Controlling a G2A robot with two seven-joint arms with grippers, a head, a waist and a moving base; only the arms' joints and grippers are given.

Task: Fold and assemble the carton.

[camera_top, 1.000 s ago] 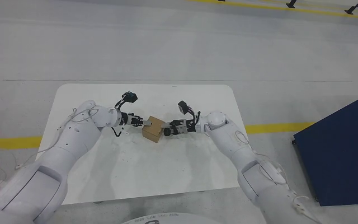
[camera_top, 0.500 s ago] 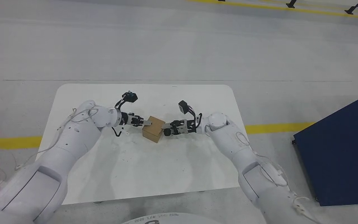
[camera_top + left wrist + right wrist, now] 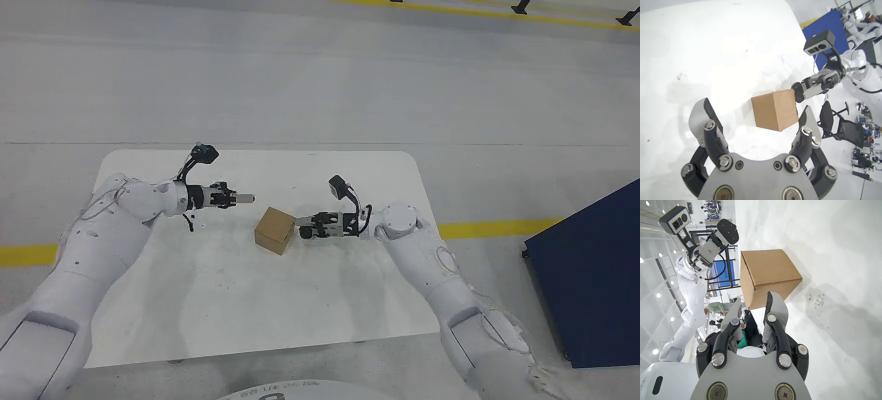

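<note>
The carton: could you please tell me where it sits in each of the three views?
Top view: carton near the white table's middle, right gripper beside it.
Left wrist view: carton beyond the open left gripper.
Right wrist view: carton just ahead of the right gripper.
Shared landmark: the right gripper at the carton's side.

Left gripper (image 3: 247, 199) withdrawn from carton (image 3: 273, 230), now apart, jaws open

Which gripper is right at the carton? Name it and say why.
The right gripper: its fingertips are at the carton's side. The left gripper hangs open, apart from the carton, with a strip of table between them.
</note>
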